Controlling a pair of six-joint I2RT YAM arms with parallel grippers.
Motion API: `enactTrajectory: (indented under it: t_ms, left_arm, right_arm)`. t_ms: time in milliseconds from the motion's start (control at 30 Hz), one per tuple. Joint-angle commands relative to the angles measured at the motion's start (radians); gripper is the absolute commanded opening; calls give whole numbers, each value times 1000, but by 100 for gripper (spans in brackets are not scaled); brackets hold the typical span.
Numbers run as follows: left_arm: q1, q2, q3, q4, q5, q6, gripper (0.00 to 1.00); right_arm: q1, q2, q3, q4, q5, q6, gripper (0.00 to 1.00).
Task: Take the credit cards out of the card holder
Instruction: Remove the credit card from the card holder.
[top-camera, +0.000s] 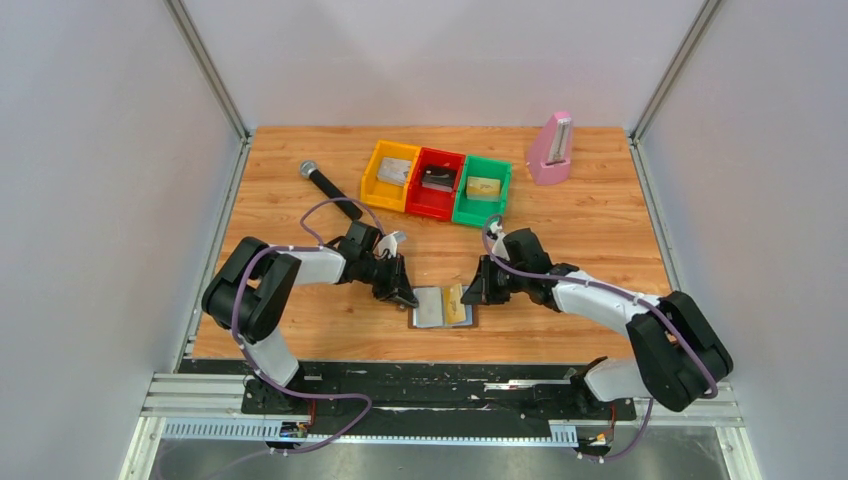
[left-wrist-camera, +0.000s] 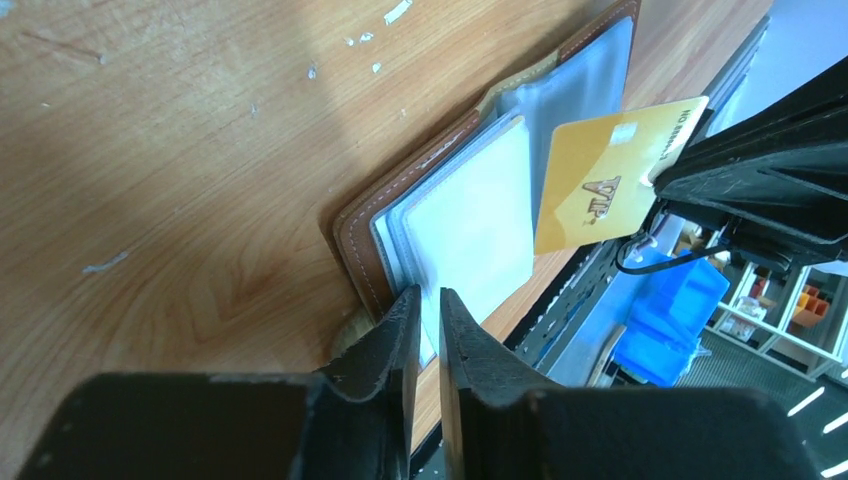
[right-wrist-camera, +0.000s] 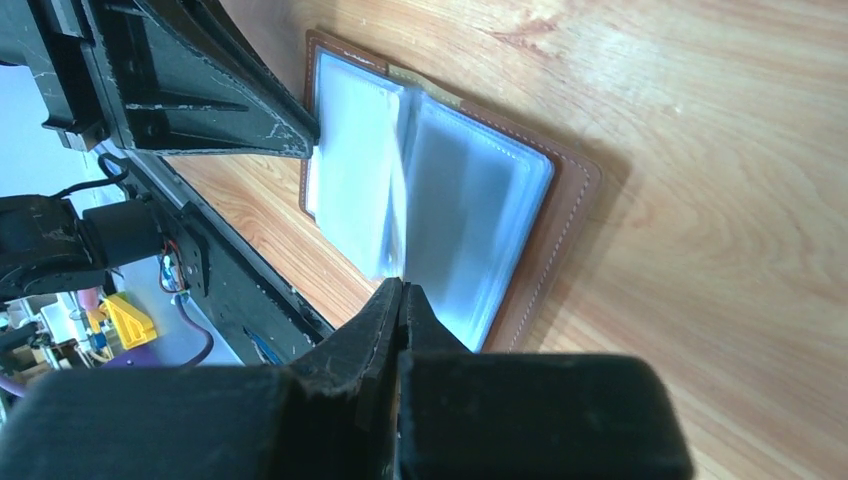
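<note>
The card holder (top-camera: 432, 312) lies open near the table's front edge, brown rim (left-wrist-camera: 355, 240) round silvery panels (right-wrist-camera: 470, 200). A gold credit card (left-wrist-camera: 600, 175) marked VIP stands lifted over the right panel, and my right gripper (right-wrist-camera: 402, 288) is shut on its edge. In the top view that card (top-camera: 455, 300) shows between both grippers. My left gripper (left-wrist-camera: 430, 298) rests at the holder's left edge with its jaws a narrow gap apart and wood showing through. In the right wrist view one of its fingers (right-wrist-camera: 210, 100) touches the left panel's outer edge.
Yellow (top-camera: 392, 172), red (top-camera: 436, 182) and green (top-camera: 482, 190) bins stand side by side at the back, each with a card-like item inside. A black microphone (top-camera: 330, 190) lies to their left and a pink metronome (top-camera: 551, 148) to their right.
</note>
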Motion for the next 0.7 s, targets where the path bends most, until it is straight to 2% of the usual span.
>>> enactTrajectory:
  t_ms: [0,133,400,567,667]
  left_arm:
    - [-8,-48,8,-59,-40,42,24]
    - [-9,-126,25,-80,1,38,34]
    - [-10,-303,72,-79,96,18,47]
    - [-22,-360,79,-36,187,-21,52]
    - [-51,-367,96,-38,214,-21,53]
  right_arm:
    - [-14,-75,47,-104,18,-80,0]
    - [-16,-132,84,-172,-7,-132,0]
    - [-16,-189,139,-222,-271,-244,0]
    - [-11,-210,152,-221,-411,-264,0]
    - [-2,-215,157,-219,-437,-265,0]
